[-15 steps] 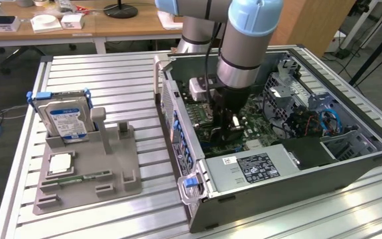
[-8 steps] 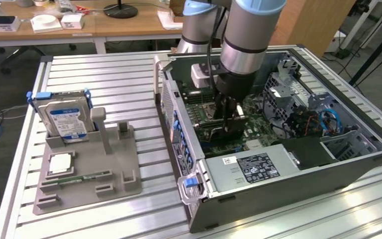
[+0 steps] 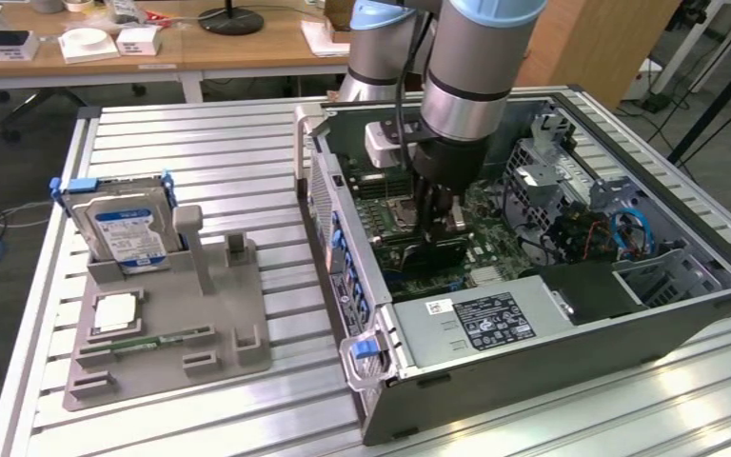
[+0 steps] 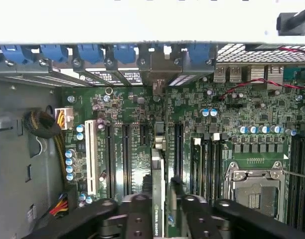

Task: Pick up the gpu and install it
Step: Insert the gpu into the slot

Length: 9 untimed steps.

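The gpu point(image 4: 158, 186) is a thin dark card seen edge-on, standing upright in a motherboard slot inside the open computer case point(image 3: 340, 238). Its metal end reaches toward the case's rear wall with the blue clips. My gripper point(image 4: 166, 219) hangs straight over the card, one black finger on each side. One finger point(image 4: 137, 219) sits against the card, and a narrow strip of green board shows between the card and the other finger. In the exterior view the gripper point(image 3: 442, 228) is low inside the case, with the dark gpu point(image 3: 419, 255) right under it.
A grey fixture tray point(image 3: 168, 324) at the exterior view's left holds a silver hard drive with a blue label point(image 3: 125, 228), a CPU chip point(image 3: 114, 312) and a green memory stick point(image 3: 149, 341). The CPU socket point(image 4: 254, 191), empty slots and cable bundles surround the card.
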{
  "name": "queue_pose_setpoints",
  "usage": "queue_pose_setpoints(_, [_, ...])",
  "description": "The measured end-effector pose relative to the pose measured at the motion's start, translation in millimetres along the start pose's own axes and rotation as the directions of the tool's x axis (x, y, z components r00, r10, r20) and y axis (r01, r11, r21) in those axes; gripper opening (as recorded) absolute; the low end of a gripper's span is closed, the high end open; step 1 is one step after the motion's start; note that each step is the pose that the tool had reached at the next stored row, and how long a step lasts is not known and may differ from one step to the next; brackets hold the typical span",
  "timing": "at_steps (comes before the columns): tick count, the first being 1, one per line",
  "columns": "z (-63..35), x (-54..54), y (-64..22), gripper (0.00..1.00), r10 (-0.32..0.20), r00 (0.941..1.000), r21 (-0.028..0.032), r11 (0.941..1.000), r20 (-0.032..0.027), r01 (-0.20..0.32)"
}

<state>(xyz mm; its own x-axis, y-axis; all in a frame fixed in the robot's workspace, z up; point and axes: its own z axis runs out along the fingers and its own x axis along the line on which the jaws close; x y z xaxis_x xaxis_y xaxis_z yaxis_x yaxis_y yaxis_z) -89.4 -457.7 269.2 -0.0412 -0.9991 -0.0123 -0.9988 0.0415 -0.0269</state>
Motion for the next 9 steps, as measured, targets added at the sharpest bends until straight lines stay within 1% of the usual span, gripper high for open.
queue_pose_setpoints(1, [0.0,0.0,0.1,0.26,0.000,1.0000,0.0007,1.0000,0.0000,0.000])
queue_pose_setpoints(2, [0.0,0.0,0.2,0.20,0.000,1.0000,0.0016,1.0000,0.0000,0.000])
queue_pose_setpoints(3, [0.0,0.0,0.3,0.20,0.000,1.0000,0.0023,1.0000,0.0002,0.000])
queue_pose_setpoints(4, [0.0,0.0,0.4,0.14,0.000,1.0000,0.0032,1.0000,0.0001,0.000])
queue_pose_setpoints(5, [0.0,0.0,0.5,0.11,0.000,1.0000,0.0039,1.0000,0.0001,0.000])
queue_pose_setpoints(9, [0.0,0.0,0.9,0.11,0.000,1.0000,0.0072,1.0000,0.0003,0.000])
